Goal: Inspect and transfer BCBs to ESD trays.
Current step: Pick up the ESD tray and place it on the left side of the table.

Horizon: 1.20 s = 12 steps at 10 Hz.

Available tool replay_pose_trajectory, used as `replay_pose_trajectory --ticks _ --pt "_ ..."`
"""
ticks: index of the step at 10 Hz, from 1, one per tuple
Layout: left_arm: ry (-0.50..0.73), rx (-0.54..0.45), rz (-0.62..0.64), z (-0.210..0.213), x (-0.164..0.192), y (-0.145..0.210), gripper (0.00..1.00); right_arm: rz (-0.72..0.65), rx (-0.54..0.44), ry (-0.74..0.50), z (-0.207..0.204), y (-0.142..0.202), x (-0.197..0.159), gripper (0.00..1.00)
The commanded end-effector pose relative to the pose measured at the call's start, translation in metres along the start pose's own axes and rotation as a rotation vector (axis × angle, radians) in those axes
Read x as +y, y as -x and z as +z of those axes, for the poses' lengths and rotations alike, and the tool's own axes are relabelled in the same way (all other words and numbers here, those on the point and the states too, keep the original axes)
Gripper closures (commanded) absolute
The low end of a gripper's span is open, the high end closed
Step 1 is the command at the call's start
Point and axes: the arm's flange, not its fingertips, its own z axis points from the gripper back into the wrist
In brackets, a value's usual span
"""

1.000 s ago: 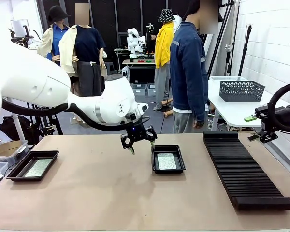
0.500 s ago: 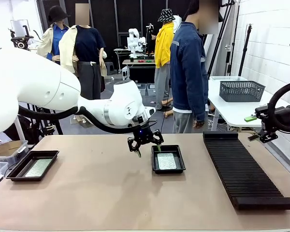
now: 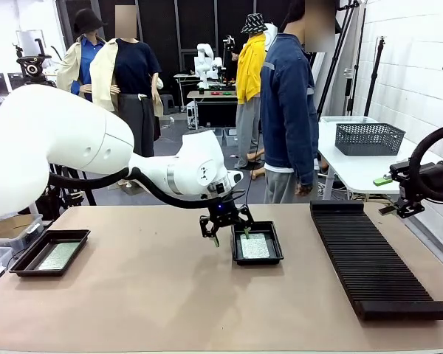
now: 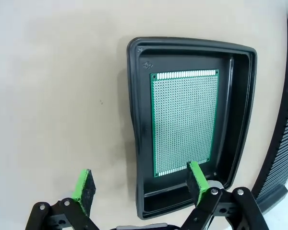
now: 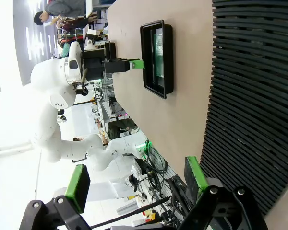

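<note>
BCBs are being held flat in ESD trays: one board (image 4: 185,122) in the middle tray (image 3: 257,243), another (image 3: 57,255) in the tray (image 3: 49,251) at the desk's (image 3: 170,295) left end; the left gripper (image 3: 229,230) is being hung spread over the middle tray's near-left rim; the right gripper (image 5: 134,182) is being kept spread, empty, beside the ribbed rack (image 3: 373,262).

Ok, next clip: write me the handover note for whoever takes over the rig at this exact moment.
Left gripper: open, empty, low over the near left rim of the middle ESD tray; one finger over the table, one over the tray.
Right gripper: open, empty, parked off the table's right edge beside the ribbed rack.
Boards: one BCB lies flat in the middle tray; another BCB lies in the left ESD tray.
Done: both trays hold a board.
Left: no loose board in sight; the rack slots look empty. Mannequins stand at the far side.
</note>
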Motion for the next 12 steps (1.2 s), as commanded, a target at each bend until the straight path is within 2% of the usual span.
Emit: replay_pose_trajectory --ticks 1,3,4,9,10,12 --pt "-0.009 -0.008 -0.019 -0.001 -0.005 -0.011 0.0 0.019 -0.01 0.006 -0.002 0.003 0.0 0.0" --pt "-0.009 -0.012 -0.033 -0.003 -0.005 -0.014 0.08 0.019 -0.01 0.006 -0.002 0.003 0.0 0.0" --pt "-0.011 -0.012 -0.035 -0.003 -0.004 -0.016 0.18 0.019 -0.01 0.006 -0.002 0.003 0.0 0.0" --pt "-0.001 0.0 -0.019 -0.004 0.003 -0.022 0.89 0.019 -0.01 0.006 -0.002 0.003 0.0 0.0" --pt "0.004 0.005 -0.013 -0.006 0.004 -0.023 1.0 0.019 -0.01 0.006 -0.002 0.003 0.0 0.0" --pt "0.011 0.018 -0.016 -0.006 0.005 -0.024 1.0 0.019 -0.01 0.006 -0.002 0.003 0.0 0.0"
